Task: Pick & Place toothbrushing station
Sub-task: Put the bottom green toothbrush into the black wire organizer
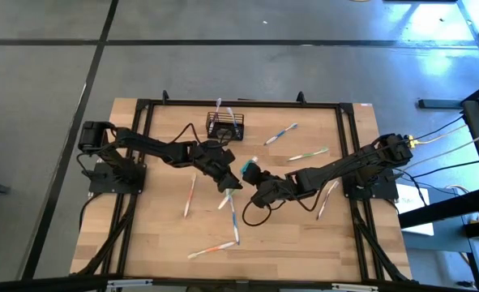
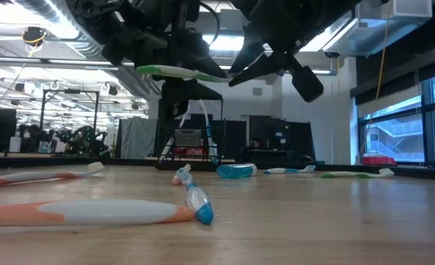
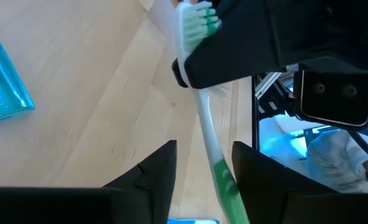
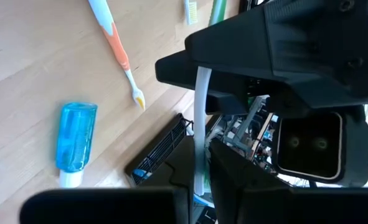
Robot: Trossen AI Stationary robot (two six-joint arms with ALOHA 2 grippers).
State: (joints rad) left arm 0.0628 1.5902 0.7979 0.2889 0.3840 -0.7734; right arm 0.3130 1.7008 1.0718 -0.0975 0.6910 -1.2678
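Observation:
The toothbrushing station (image 1: pixel 224 124), a small black wire basket, stands at the table's far middle with toothbrushes upright in it. It also shows in the low view (image 2: pixel 191 140) and the right wrist view (image 4: pixel 162 149). A green-and-white toothbrush (image 2: pixel 180 71) hangs level above the table's middle. My right gripper (image 1: pixel 251 188) (image 4: pixel 199 165) is shut on it. My left gripper (image 1: pixel 229 180) (image 3: pixel 204 146) is open. Its fingers stand on either side of the toothbrush's green handle (image 3: pixel 224 180), with a gap showing at the fingertips. My right gripper pinches the toothbrush's white neck (image 4: pixel 201 124) between its two fingers, just behind the green-bristled head (image 3: pixel 196 18). The toothbrush is lifted clear of the table and lies about level, its handle reaching toward my left gripper.
A teal tube (image 1: pixel 250 168) lies on the table just beyond the grippers. Loose toothbrushes lie about: two at the far right (image 1: pixel 280 134) (image 1: pixel 308 153), one left of centre (image 1: pixel 190 195), two toward the near edge (image 1: pixel 213 250) (image 1: pixel 233 219), and one at the right (image 1: pixel 328 199).

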